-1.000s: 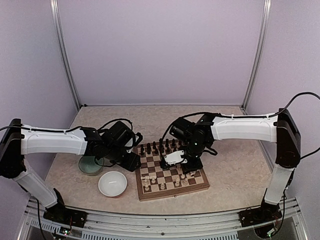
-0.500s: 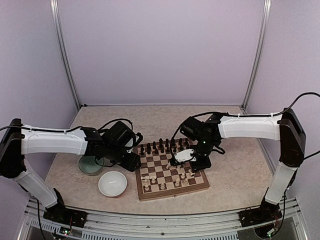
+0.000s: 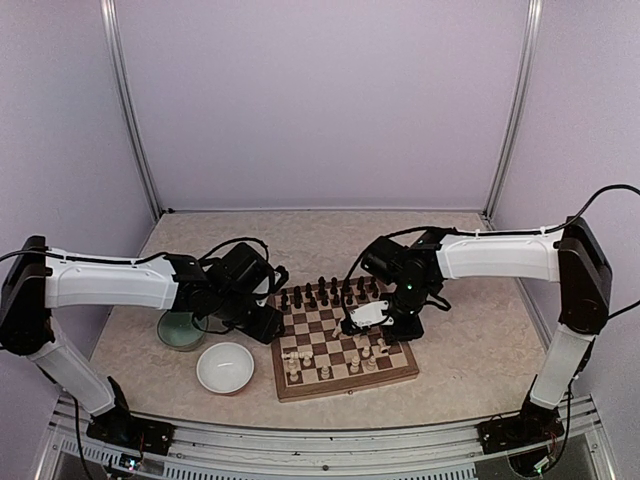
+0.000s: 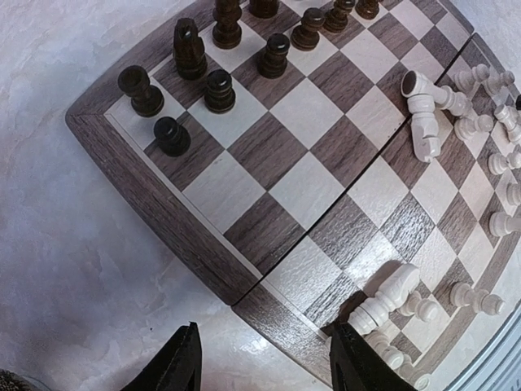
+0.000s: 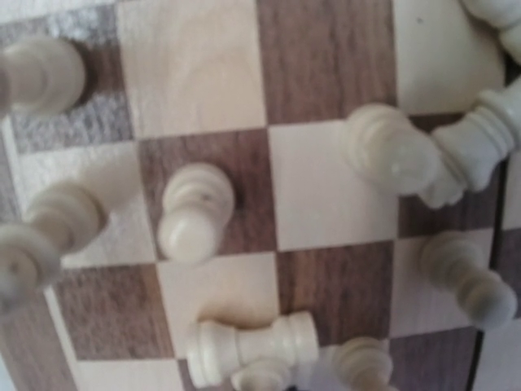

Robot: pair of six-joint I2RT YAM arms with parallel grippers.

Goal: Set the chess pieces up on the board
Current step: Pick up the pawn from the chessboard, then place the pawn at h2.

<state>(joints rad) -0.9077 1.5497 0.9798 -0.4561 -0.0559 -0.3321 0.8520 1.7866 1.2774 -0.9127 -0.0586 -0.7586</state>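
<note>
Two bowls left of the board, pieces partly set

Left of the board (image 3: 340, 345), on the worktop (image 3: 460, 350): white bowl (image 3: 225, 367) just off the near-left corner, green bowl (image 3: 181, 330) further left, partly under the left arm (image 3: 110, 285). White bowl looks empty; cannot tell from above what the green bowl contains.

On the board: dark pieces (image 3: 325, 292) upright along the far rows, cream pieces (image 3: 335, 365) scattered over the near half.

Seen from the left wrist: toppled cream piece (image 4: 387, 295) lying flat near the board's left edge, with more lying further in. Seen from the right wrist only, close and blurred: upright pawn (image 5: 194, 213) on a dark square, with other cream pieces around it, one on its side.

Left pincer (image 4: 264, 366): about half open, gripping nothing, hanging over the board's left border.

Right pincer (image 3: 383, 328): low over the board's right half, among the cream pieces. Fingers outside its own wrist view and too small from above, so cannot tell how far apart they are or whether anything is held.
</note>
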